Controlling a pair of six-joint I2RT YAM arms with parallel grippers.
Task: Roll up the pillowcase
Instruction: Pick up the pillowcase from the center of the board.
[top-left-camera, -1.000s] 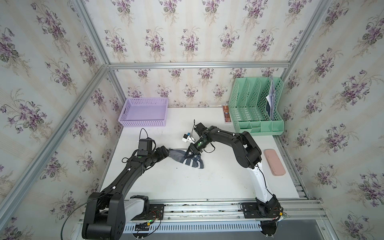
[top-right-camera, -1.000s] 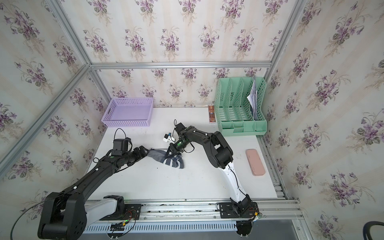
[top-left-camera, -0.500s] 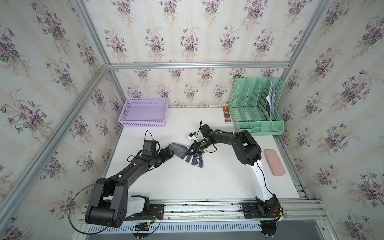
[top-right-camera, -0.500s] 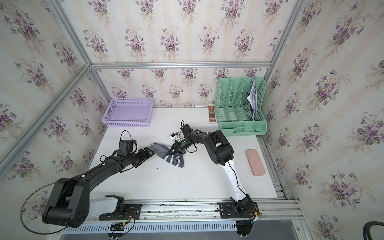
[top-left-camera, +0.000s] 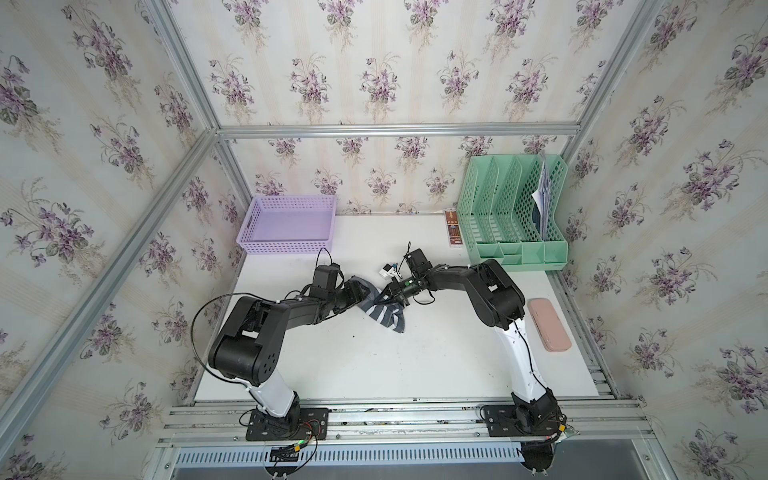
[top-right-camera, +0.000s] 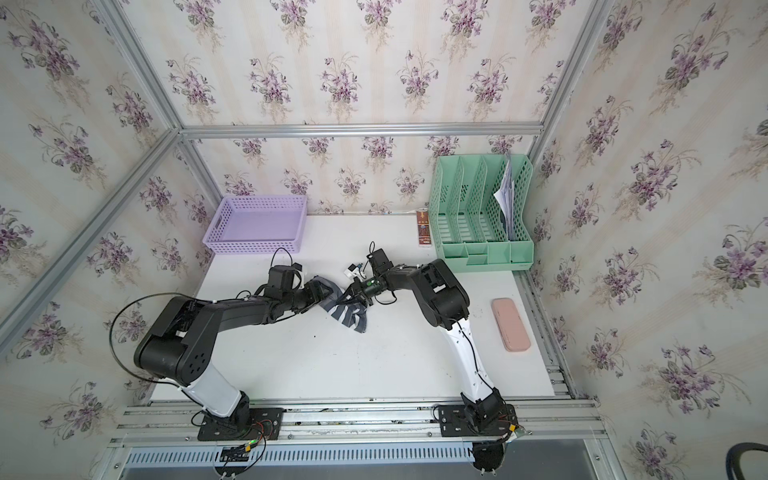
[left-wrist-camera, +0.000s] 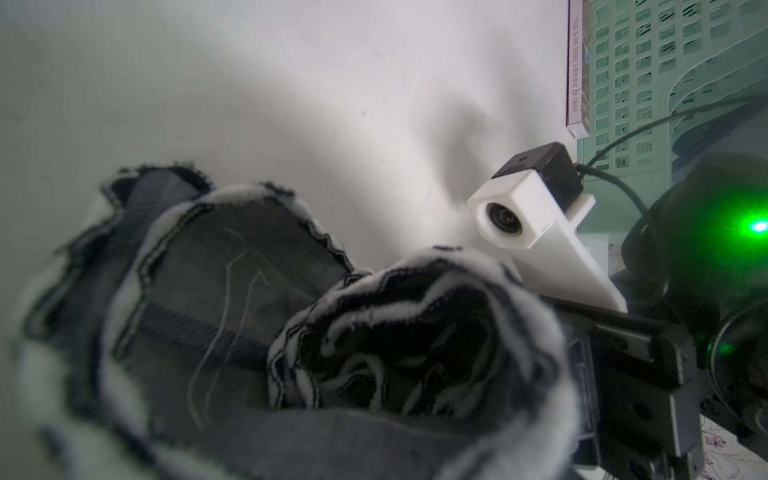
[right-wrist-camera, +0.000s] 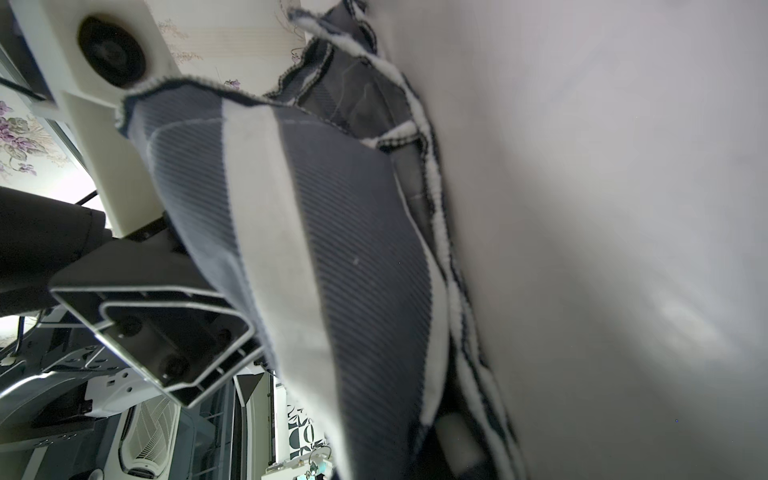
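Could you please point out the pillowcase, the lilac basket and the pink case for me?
pillowcase (top-left-camera: 386, 316): in a top view, on its striped middle.
lilac basket (top-left-camera: 286, 247): in a top view, on its near wall.
pink case (top-left-camera: 549, 326): in a top view, on the middle of its top.

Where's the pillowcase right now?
In both top views the pillowcase is bunched at mid-table, between the left gripper and the right gripper, nearer the robot than the lilac basket.
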